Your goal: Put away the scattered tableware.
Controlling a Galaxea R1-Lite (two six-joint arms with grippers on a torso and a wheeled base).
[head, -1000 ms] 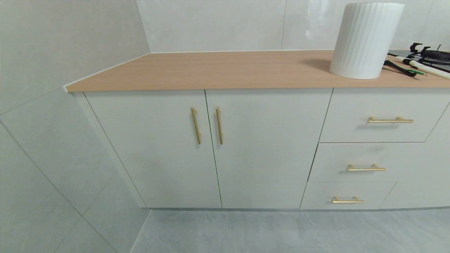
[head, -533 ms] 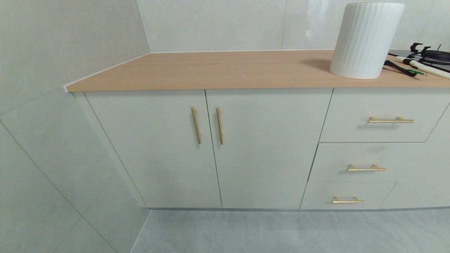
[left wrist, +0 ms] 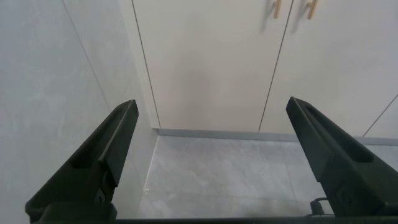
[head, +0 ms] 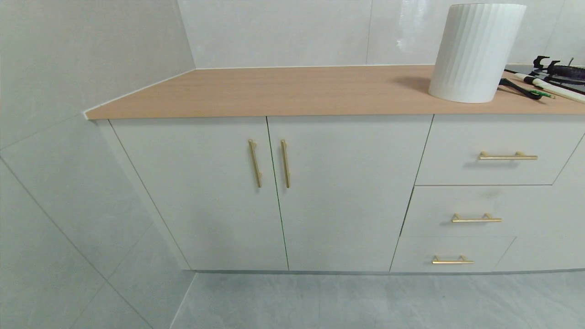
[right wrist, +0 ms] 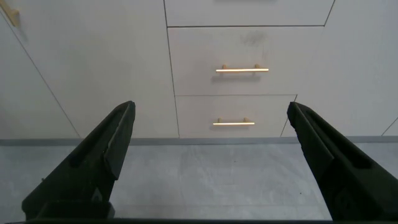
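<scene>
Left fingers (left wrist: pixel 106 152) spread wide and empty, hanging low before the left cabinet door (left wrist: pixel 205 56) and above the floor (left wrist: pixel 236 168); right fingers (right wrist: pixel 102 152) likewise wide apart and empty, facing the lower drawers (right wrist: pixel 242 59); both arms held low against the cabinet front, well below the worktop (head: pixel 283 91). Over the last second nothing has shifted: the head view, the cabinets and the worktop things lie as they were; by judgement, the task is not yet begun, no piece being touched. Scattered utensils (head: pixel 532 87), black- and white-handled, lie at the worktop's far right, just beside a ribbed white canister (head: pixel 475 50), probably their holder, and near the hob grate (head: pixel 564 71).
</scene>
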